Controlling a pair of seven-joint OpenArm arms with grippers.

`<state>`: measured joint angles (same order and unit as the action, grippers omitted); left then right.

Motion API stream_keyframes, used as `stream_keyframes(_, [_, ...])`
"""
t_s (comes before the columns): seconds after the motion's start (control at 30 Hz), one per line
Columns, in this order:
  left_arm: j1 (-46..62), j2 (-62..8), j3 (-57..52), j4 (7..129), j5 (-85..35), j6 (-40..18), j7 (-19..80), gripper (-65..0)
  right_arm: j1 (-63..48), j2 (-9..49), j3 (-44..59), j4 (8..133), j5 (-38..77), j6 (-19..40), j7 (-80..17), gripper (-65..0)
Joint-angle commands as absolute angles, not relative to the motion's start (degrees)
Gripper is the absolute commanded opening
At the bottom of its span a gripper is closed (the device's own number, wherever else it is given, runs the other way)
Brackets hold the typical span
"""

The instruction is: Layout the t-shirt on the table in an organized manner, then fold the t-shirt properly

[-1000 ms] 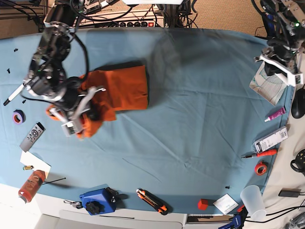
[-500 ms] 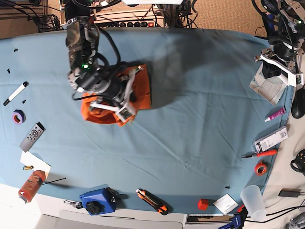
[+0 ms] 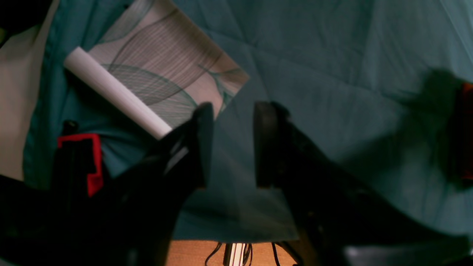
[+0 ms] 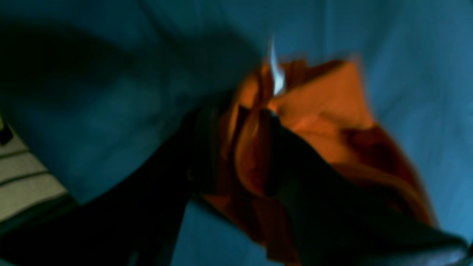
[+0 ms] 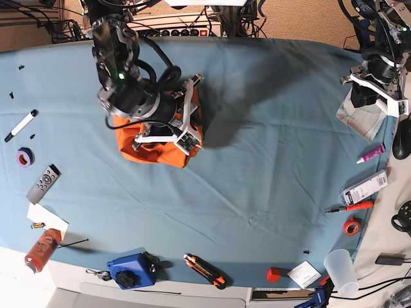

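The orange t-shirt (image 5: 149,142) lies bunched in a compact heap on the left half of the blue-teal table (image 5: 270,160), partly hidden under my right arm. My right gripper (image 4: 238,147) is held high over the heap's right part. Its jaws stand apart, open, with a loose fold of orange cloth (image 4: 317,107) between the fingers; this view is blurred. My left gripper (image 3: 229,147) hovers open and empty above the table's far right edge, apart from the shirt. Only a sliver of the t-shirt (image 3: 466,129) shows in the left wrist view.
A patterned paper sheet (image 5: 358,114) lies under the left arm. A pink marker (image 5: 371,154), a red tape roll (image 5: 351,226) and a plastic cup (image 5: 340,273) line the right edge. A remote (image 5: 43,183), purple tape (image 5: 24,156) and a blue device (image 5: 131,271) sit left and front.
My right arm swung up and to the right, dragging the shirt's left part over onto the rest, and its jaws have opened. The left arm stayed still.
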<state>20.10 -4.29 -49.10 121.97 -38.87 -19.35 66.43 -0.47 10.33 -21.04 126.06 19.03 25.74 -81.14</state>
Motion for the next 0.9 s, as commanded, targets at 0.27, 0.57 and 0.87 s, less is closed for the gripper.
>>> stream_keyframes(0.27, [20.01,-4.6,-49.25,122.85,-45.91,-19.62,65.56,-47.6,0.32,10.48,-20.45,134.89,11.53,26.33,-74.78,-60.0])
stream_keyframes(0.57, [20.01,-4.47,-39.03,122.85,-53.08,-24.1,65.58,-47.6,0.32,10.48,-2.33,132.16,4.69,22.0,-69.04,-65.0])
stream_keyframes(0.87, [19.97,-4.49,-21.78,122.85,-43.53,-24.03,60.93,-47.6,0.32,10.46,0.64,117.08,13.1,27.31,-67.44,-65.0])
